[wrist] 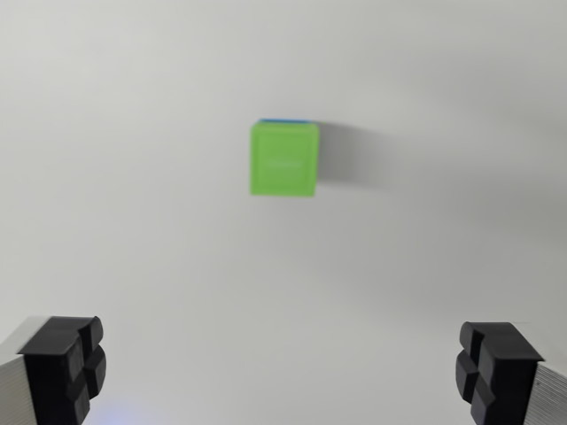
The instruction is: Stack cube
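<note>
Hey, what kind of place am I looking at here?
Probably a lab test bench: a bare white surface, one green cube with a blue edge showing behind it, and an open gripper hanging empty.

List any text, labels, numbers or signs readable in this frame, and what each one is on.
None can be read.
Green cube: a faint pale mark on its top face, too blurred to read.
Blue edge behind the cube: no marking visible.
Gripper fingers and the white surface: no text.
</note>
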{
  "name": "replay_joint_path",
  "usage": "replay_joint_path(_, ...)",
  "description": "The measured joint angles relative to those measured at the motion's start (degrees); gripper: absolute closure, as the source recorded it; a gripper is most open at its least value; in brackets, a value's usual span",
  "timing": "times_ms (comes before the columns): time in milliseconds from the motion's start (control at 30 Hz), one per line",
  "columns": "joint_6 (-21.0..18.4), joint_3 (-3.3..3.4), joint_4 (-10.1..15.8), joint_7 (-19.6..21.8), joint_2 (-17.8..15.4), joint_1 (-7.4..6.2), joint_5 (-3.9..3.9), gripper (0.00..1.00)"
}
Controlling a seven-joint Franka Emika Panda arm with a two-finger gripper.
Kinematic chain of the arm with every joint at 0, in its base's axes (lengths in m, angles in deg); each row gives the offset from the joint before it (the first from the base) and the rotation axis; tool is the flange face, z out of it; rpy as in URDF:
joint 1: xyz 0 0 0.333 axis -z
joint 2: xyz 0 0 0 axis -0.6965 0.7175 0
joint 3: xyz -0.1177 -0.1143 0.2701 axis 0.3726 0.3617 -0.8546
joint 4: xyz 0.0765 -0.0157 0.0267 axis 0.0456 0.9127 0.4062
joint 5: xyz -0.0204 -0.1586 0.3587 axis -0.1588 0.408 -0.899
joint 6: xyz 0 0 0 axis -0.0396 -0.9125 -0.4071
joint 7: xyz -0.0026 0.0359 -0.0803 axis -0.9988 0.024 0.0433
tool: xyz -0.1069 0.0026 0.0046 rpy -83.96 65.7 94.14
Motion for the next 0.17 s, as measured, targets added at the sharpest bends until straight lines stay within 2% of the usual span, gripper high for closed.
replay_joint_path(167, 0.00, 0.00, 0.00, 0.00, 0.00, 0.00, 0.00, 0.00)
